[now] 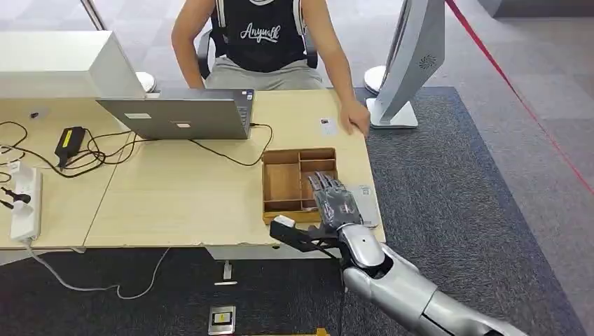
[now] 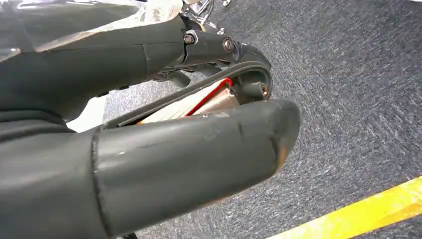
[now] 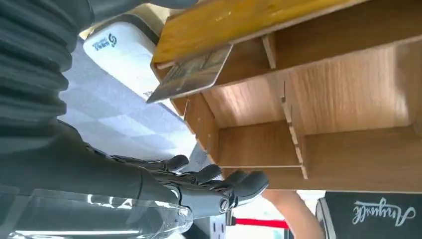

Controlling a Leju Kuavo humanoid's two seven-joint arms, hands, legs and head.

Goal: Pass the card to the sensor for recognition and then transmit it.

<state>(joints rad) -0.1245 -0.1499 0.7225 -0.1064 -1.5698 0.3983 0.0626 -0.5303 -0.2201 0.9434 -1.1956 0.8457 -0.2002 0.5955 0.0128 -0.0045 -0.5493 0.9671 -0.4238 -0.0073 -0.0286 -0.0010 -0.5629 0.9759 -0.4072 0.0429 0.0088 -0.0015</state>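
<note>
1. Card (image 3: 191, 74) sits tilted in a compartment of the tray (image 3: 318, 94), on the side next to the sensor (image 3: 124, 52). One end pokes out past the tray wall, and nothing holds it.
2. Right robot hand (image 1: 335, 201) reaches in from the lower right and hovers over the right-hand compartments of the tray (image 1: 284, 183). Its fingers are stretched out, slightly apart and empty. In the right wrist view the dark fingers (image 3: 214, 180) are well apart from the card.
3. Sensor, a flat white pad with a small logo, lies on the tabletop (image 1: 182, 196) just beside the tray's right wall, near the tabletop's front right corner. In the head view it is partly hidden by the hand (image 1: 367, 203).
4. Left robot hand (image 2: 149, 149) hangs over grey carpet (image 2: 348, 74) crossed by a yellow line (image 2: 368, 209). Its thick thumb lies close under its dark fingers (image 2: 149, 45). A pale sliver with a red edge (image 2: 199, 102) shows in the gap between them. Whether that is something held cannot be told, so the hand's state is unclear.
5. Person (image 1: 263, 35) sits behind the tabletop, one hand (image 1: 356, 115) resting on it near a small label (image 1: 327, 126).
6. Laptop (image 1: 178, 115) stands open toward the person, with a cable running from it toward the tray. Left of it lie a black charger (image 1: 68, 140), loose cables and a white power strip (image 1: 24, 203).
7. Grey stand (image 1: 413, 63) rises from the carpet by the tabletop's far right corner.
</note>
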